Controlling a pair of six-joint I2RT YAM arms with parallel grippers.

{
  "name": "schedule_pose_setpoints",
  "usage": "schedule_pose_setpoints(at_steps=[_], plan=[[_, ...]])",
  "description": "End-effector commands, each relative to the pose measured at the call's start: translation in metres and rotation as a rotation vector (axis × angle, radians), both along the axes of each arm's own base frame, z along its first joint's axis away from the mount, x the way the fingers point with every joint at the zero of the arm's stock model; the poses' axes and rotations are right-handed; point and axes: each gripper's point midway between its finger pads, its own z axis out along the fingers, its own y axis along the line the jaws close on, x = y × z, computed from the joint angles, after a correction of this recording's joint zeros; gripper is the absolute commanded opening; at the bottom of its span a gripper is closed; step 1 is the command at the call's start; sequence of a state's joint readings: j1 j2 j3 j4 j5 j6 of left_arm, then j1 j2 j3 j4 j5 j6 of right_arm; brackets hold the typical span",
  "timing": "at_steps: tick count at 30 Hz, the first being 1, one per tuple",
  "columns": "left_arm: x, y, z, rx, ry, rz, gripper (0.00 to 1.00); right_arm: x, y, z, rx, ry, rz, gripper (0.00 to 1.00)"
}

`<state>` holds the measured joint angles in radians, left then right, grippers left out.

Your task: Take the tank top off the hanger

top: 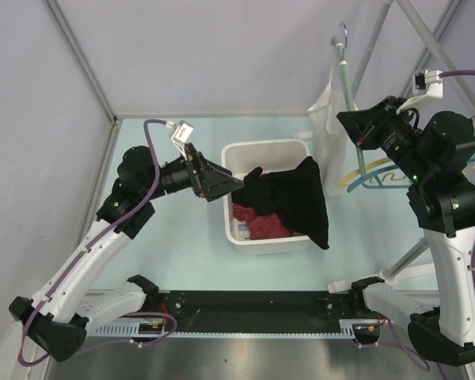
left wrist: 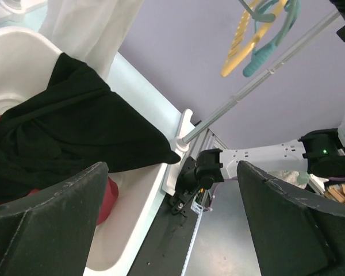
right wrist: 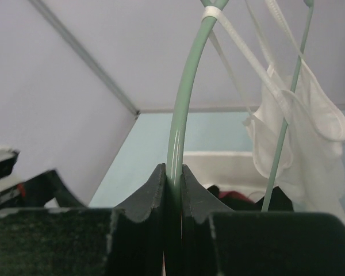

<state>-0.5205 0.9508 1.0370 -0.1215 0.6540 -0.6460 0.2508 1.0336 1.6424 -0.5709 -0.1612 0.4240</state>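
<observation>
A white tank top (top: pixel 327 107) hangs on a pale green hanger (top: pixel 347 75) at the back right, above the far right corner of the bin. In the right wrist view its strap (right wrist: pixel 230 34) loops over the hanger arm (right wrist: pixel 181 115) and its body (right wrist: pixel 302 138) hangs to the right. My right gripper (top: pixel 351 127) (right wrist: pixel 172 172) is shut on that hanger arm. My left gripper (top: pixel 231 186) (left wrist: pixel 172 221) is open and empty at the bin's left rim, pointing across it. The tank top's lower part (left wrist: pixel 92 23) also shows in the left wrist view.
A white bin (top: pixel 241 150) (left wrist: pixel 141 195) holds a black garment (top: pixel 301 198) (left wrist: pixel 63 126) draped over its right wall and red cloth (top: pixel 257 222). Yellow and teal hangers (top: pixel 372 176) (left wrist: pixel 259 34) hang on a metal rack pole (top: pixel 427 47) at the right.
</observation>
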Motion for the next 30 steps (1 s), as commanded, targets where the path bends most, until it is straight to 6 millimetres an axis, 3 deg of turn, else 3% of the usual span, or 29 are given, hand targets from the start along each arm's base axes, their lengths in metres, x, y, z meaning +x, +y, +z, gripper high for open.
schedule_pose_setpoints(at_steps=[1,6,14,16,20,26,30], plan=[[-0.012,-0.016,0.064,-0.082,-0.18,-0.062,0.98,-0.069,0.031,0.055,0.003,-0.162,0.292,0.0],[-0.023,-0.022,0.11,-0.119,-0.341,-0.04,0.98,-0.112,0.052,0.079,0.073,-0.182,0.502,0.0],[-0.025,0.017,0.177,-0.179,-0.553,0.16,0.99,-0.16,0.067,0.119,0.183,-0.27,0.744,0.0],[-0.021,0.02,0.18,-0.164,-0.547,0.188,0.99,-0.167,0.069,0.122,0.203,-0.268,0.783,0.0],[-0.022,0.024,0.191,-0.17,-0.542,0.203,0.99,-0.166,0.071,0.116,0.208,-0.257,0.795,0.0],[-0.018,0.02,0.21,-0.193,-0.555,0.203,0.99,-0.161,0.077,0.088,0.221,-0.176,0.856,0.0],[0.001,0.004,0.199,-0.137,-0.514,0.195,0.99,-0.163,0.08,0.067,0.212,-0.117,0.889,0.0]])
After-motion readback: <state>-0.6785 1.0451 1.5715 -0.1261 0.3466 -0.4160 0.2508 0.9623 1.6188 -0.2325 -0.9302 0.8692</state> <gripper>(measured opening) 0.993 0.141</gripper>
